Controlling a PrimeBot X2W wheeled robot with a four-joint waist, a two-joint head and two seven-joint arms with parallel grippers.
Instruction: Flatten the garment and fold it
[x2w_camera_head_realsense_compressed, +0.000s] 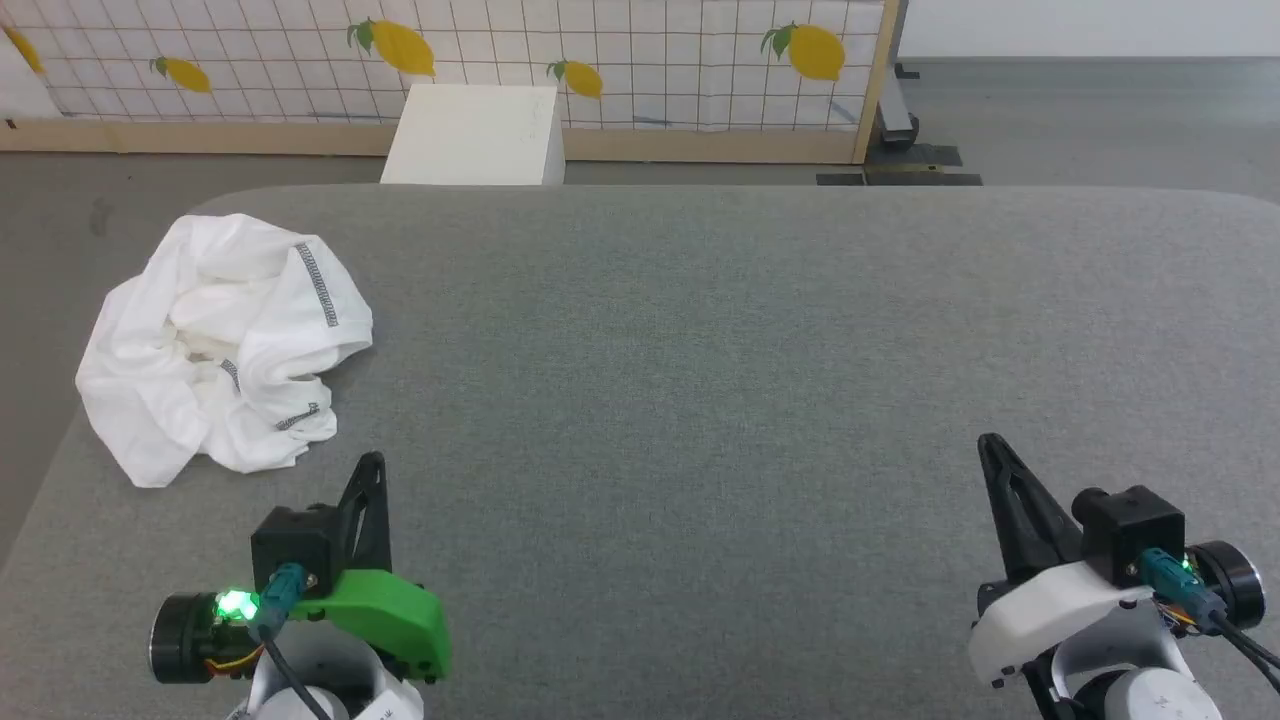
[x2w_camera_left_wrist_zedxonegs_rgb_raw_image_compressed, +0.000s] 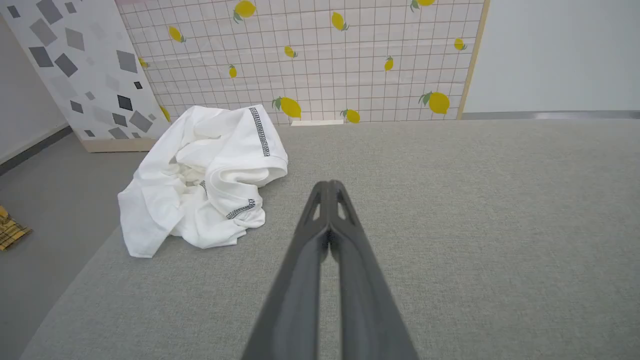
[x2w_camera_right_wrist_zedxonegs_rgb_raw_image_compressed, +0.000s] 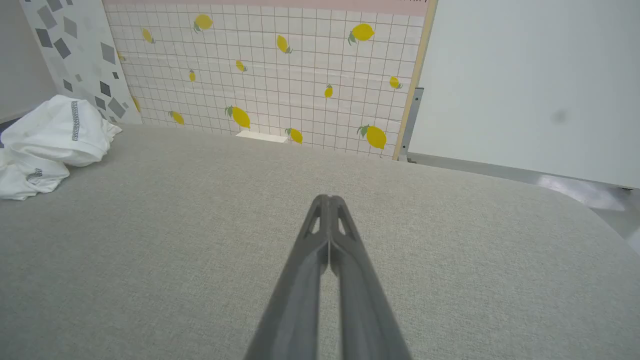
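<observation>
**A:** Where do things stand?

**B:** The grey worktop (x2w_camera_head_realsense_compressed: 700, 330) spreads across the head view. The garment (x2w_camera_head_realsense_compressed: 220, 340) lies crumpled at its ten o'clock corner, close to the left edge. Flattening hasn't begun, I'd say.

**A:** And the grippers?

**B:** The left gripper (x2w_camera_head_realsense_compressed: 371, 470) is at seven o'clock and the right gripper (x2w_camera_head_realsense_compressed: 992, 450) at five. Both have their fingers pressed together, hold nothing and sit apart from the cloth.

**A:** How should the first step go?

**B:** My judgement is that the left one, being nearer, should open and reach towards its eleven o'clock. It should pinch one outer layer by the zigzag stitching (x2w_camera_head_realsense_compressed: 318, 285), not the bunched middle. Then it can drag the heap towards the centre, where the right arm can help spread it. So near the edge, the heap might slide off.

**A:** What do the views add?

**B:** The head view gives both grippers at once, plus a white box (x2w_camera_head_realsense_compressed: 475, 135) at eleven o'clock beyond the worktop. The left wrist view brings in a yellow checked scrap (x2w_camera_left_wrist_zedxonegs_rgb_raw_image_compressed: 10, 232) on the floor at nine o'clock.
</observation>
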